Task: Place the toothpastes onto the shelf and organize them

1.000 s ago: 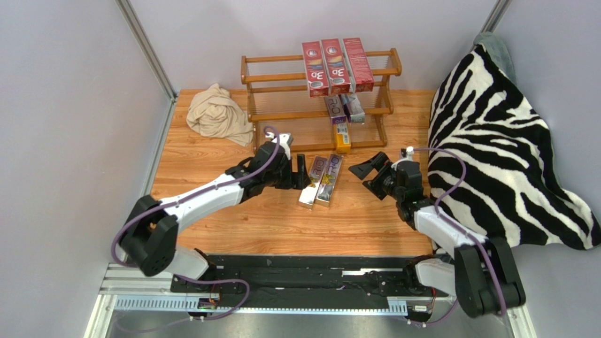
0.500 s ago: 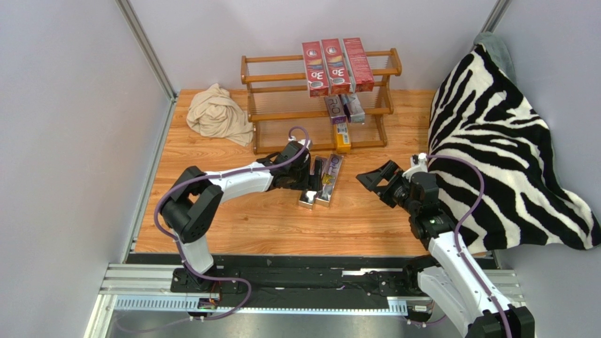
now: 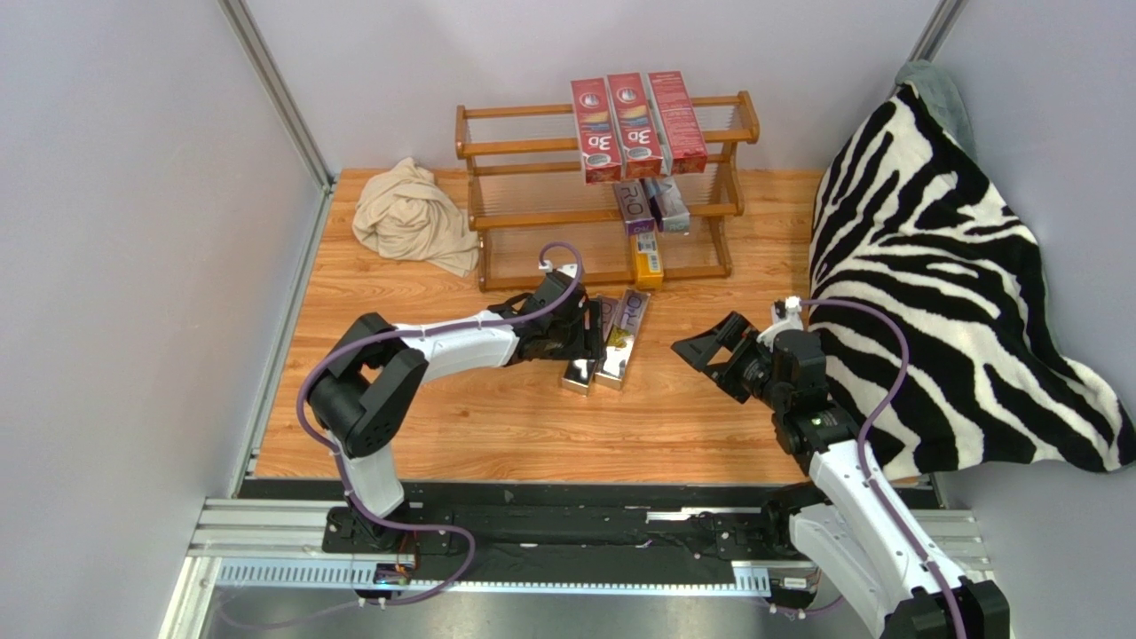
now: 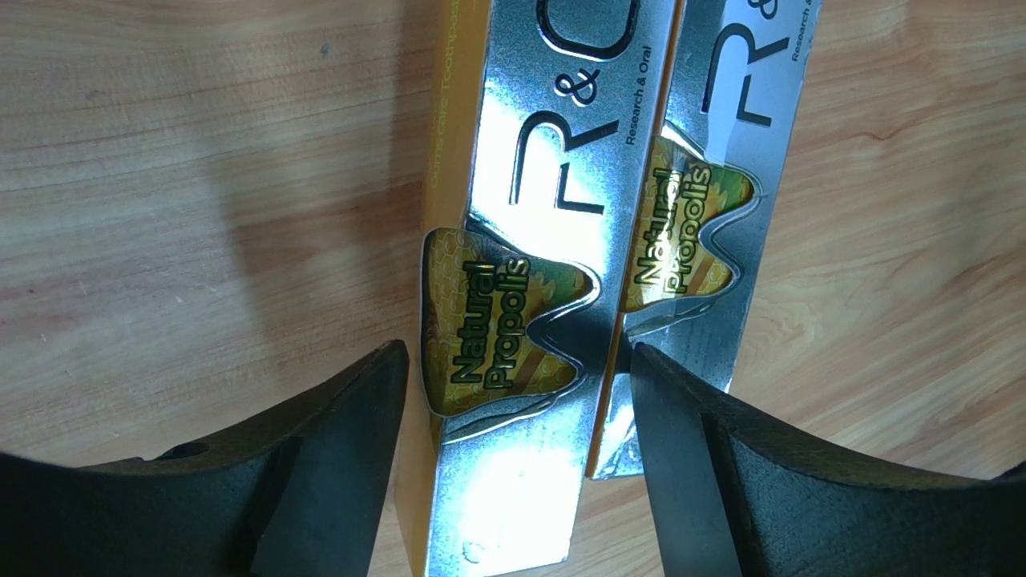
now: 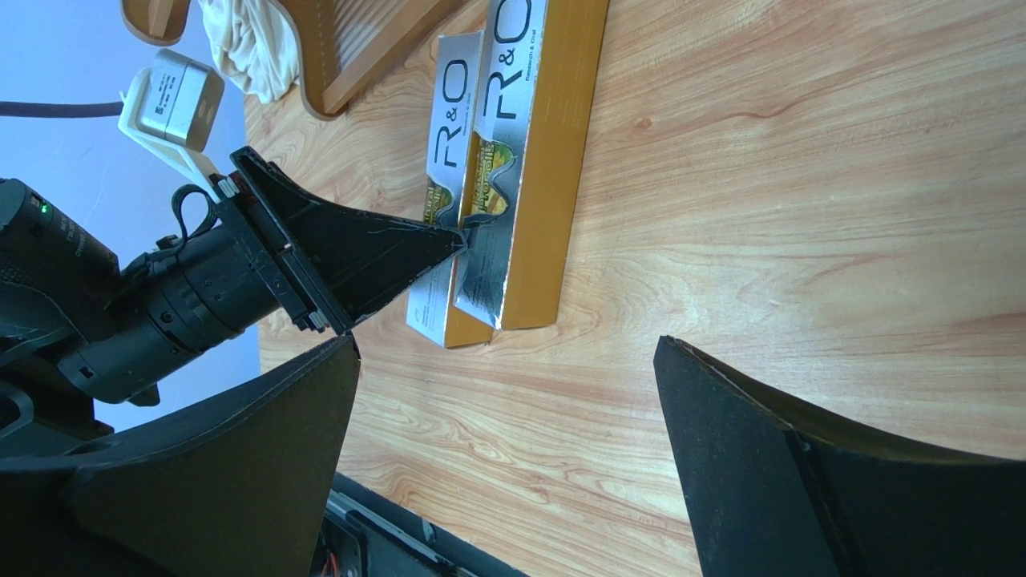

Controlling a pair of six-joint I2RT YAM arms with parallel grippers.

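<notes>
Two shiny silver toothpaste cartons (image 3: 608, 341) lie side by side on the wooden table in front of the shelf (image 3: 534, 187). My left gripper (image 3: 583, 336) is open and straddles the near end of the left carton (image 4: 530, 277); its right finger (image 4: 699, 469) sits at the seam with the right carton (image 4: 711, 204). My right gripper (image 3: 718, 349) is open and empty, right of the cartons. Three red cartons (image 3: 638, 123) lie on the top tier, silver/purple ones (image 3: 651, 205) on the middle tier, and an orange one (image 3: 647, 262) at the bottom.
A beige cloth (image 3: 414, 216) lies left of the shelf. A zebra-striped blanket (image 3: 947, 266) covers the right side. In the right wrist view the two cartons (image 5: 500, 156) and my left gripper's finger (image 5: 349, 247) show beyond my open fingers (image 5: 241, 481).
My left arm has swung in and lowered its open gripper over the left silver carton. My right gripper has drawn back and to the right.
</notes>
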